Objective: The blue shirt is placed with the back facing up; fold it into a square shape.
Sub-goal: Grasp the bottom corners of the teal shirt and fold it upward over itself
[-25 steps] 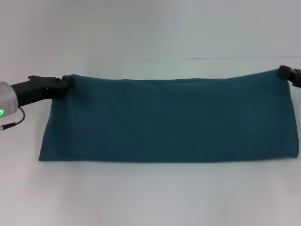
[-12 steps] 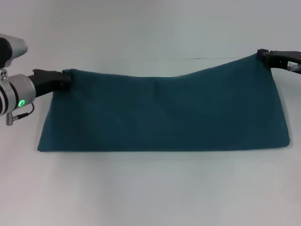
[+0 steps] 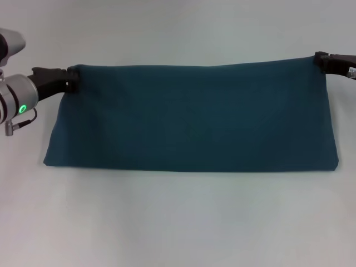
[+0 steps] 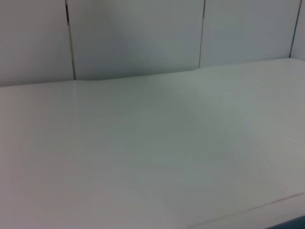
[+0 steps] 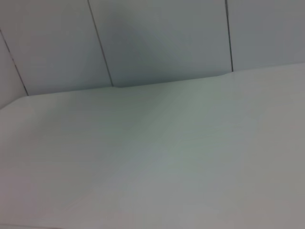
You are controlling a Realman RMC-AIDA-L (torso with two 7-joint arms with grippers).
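Note:
The blue shirt (image 3: 192,119) is a wide dark teal band stretched across the middle of the white table in the head view, plain side showing. Its upper edge is pulled taut between both arms. My left gripper (image 3: 70,79) is shut on the shirt's upper left corner. My right gripper (image 3: 321,60) is shut on the upper right corner. The shirt's lower edge rests on the table. Both wrist views show only bare table and wall panels, with a sliver of the shirt (image 4: 290,223) at one corner of the left wrist view.
The white table (image 3: 178,222) spreads wide in front of the shirt and behind it. A panelled wall (image 4: 133,38) stands at the table's far end in the wrist views.
Both grippers have carried the shirt's upper edge farther back and pulled it straight. The sag in the middle is gone, and the right corner has shifted inward from the frame edge.

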